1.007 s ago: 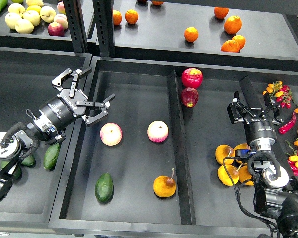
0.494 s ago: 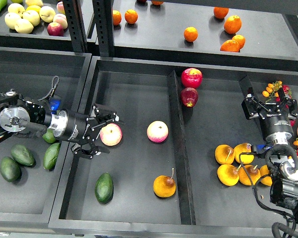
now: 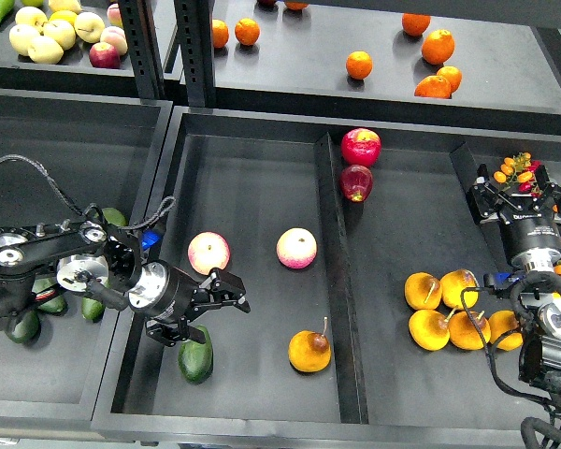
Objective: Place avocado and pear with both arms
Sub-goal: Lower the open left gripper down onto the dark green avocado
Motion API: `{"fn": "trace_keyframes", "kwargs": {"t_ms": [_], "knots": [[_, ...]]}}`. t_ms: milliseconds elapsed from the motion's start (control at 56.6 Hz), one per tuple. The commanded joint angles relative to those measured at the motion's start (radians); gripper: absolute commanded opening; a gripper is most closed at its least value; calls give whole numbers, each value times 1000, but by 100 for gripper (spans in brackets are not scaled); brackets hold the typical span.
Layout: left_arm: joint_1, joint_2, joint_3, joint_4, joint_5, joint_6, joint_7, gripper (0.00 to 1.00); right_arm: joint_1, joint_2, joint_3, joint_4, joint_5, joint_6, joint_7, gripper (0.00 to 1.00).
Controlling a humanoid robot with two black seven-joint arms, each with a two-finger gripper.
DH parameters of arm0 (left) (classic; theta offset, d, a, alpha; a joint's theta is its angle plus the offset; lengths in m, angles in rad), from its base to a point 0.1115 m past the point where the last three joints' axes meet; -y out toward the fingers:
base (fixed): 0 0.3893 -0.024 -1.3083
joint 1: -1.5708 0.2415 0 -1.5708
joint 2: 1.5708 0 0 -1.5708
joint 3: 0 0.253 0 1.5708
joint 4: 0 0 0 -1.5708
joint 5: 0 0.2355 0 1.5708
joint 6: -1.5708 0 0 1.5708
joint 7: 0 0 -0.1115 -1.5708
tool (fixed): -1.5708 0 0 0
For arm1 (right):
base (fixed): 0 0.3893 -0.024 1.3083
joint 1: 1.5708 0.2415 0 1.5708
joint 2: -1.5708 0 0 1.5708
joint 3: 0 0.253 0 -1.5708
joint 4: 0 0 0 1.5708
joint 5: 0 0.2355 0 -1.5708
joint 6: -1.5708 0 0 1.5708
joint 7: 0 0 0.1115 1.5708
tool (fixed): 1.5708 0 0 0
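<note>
The avocado [image 3: 195,358] lies in the front left corner of the black tray [image 3: 262,187], and my left pincer [image 3: 217,312] hangs just above it with its fingers spread and gripping nothing. The pear [image 3: 309,351] rests to the right of the avocado, near the tray's divider. My right pincer [image 3: 521,195] is far right of the avocado; it is open and holds nothing.

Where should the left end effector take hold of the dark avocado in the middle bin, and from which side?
Grip the avocado across its wider middle, coming from above. It lies flat, long axis running near-to-far, with bare floor on both sides for the left end effector fingers.
</note>
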Motion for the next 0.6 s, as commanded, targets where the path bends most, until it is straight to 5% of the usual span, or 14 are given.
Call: {"fn": "trace_keyframes", "kwargs": {"t_ms": [0,583], "knots": [[3,-28,2,48,63,0,0,99,-2,0,0,0,1,0,0,100],[71,-91,-23,247,228,0,0,99,-5,0,2,8,7,0,2,100]]}}
